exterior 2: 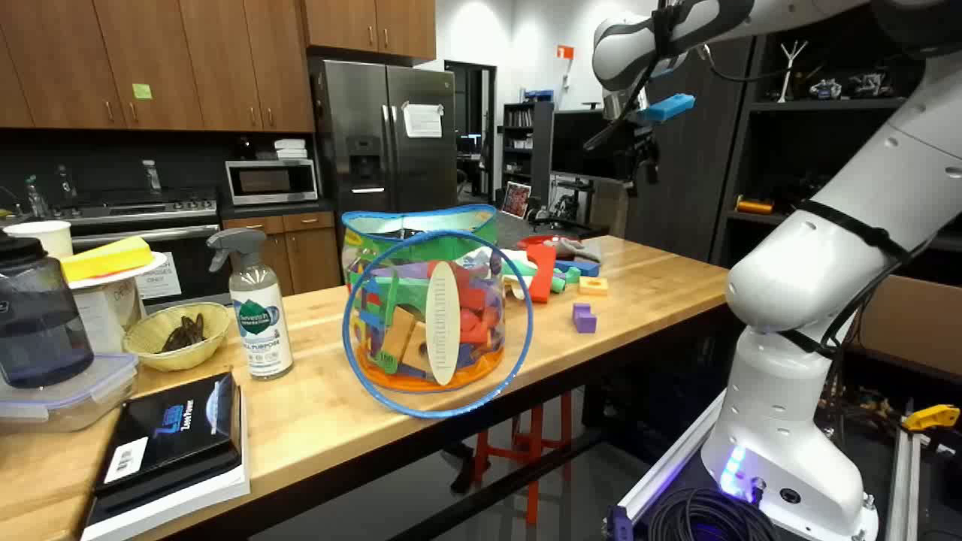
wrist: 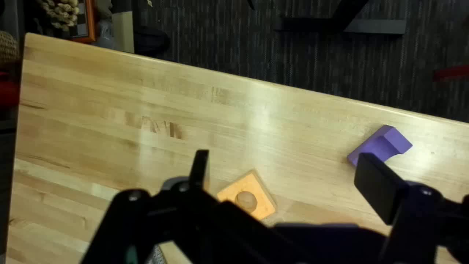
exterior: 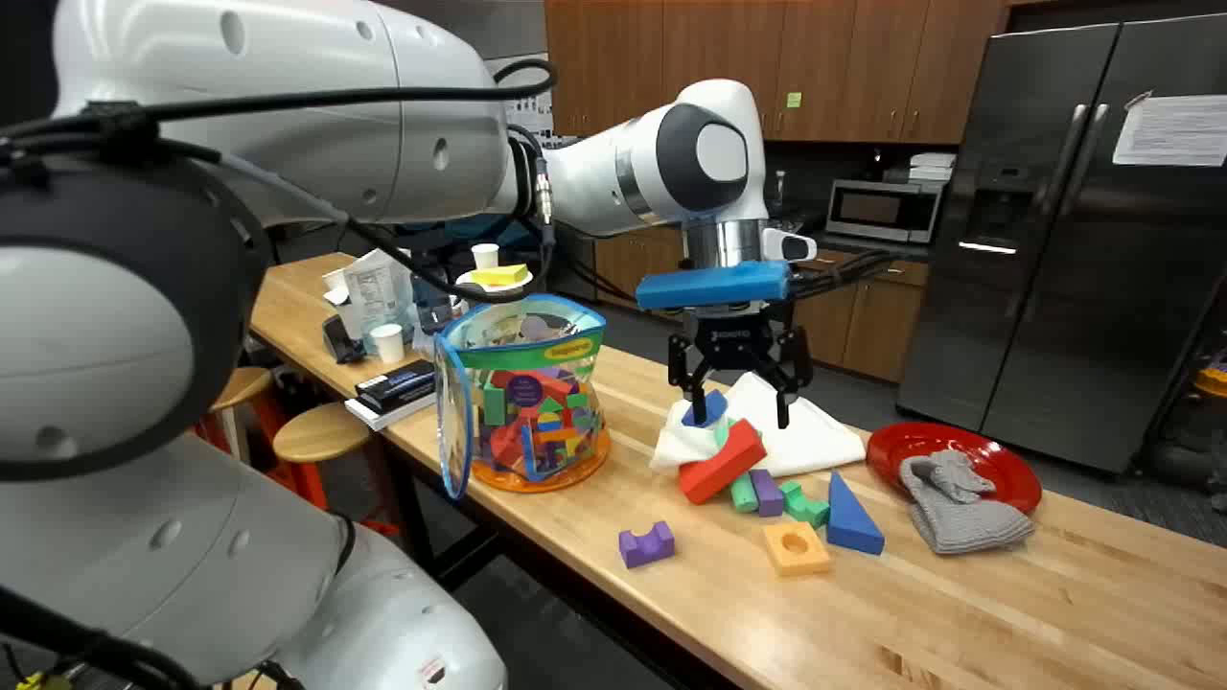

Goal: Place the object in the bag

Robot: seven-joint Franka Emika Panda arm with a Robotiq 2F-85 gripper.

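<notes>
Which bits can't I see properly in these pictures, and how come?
Blue block by the white cloth, in an exterior view: one of the fingers covers part.
Notched purple block, wrist view: partly covered by the fingers.
Red thing, wrist view: cut off by the left edge.
Pale label on the bag, in an exterior view: print too small.

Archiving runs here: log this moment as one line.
gripper: open, empty, above table | bag: upright, toys inside | blue triangular block: on table

Blue wedge (exterior: pixel 852 522); clear bag (exterior: pixel 524 390), blue-trimmed, green-banded, orange-based; black tool (exterior: pixel 740 412); red bowl (exterior: pixel 891 449); grey cloth (exterior: pixel 970 527); purple notched block (exterior: pixel 647 549); orange square piece (exterior: pixel 810 563); streaked tan desk (exterior: pixel 959 613)
</notes>
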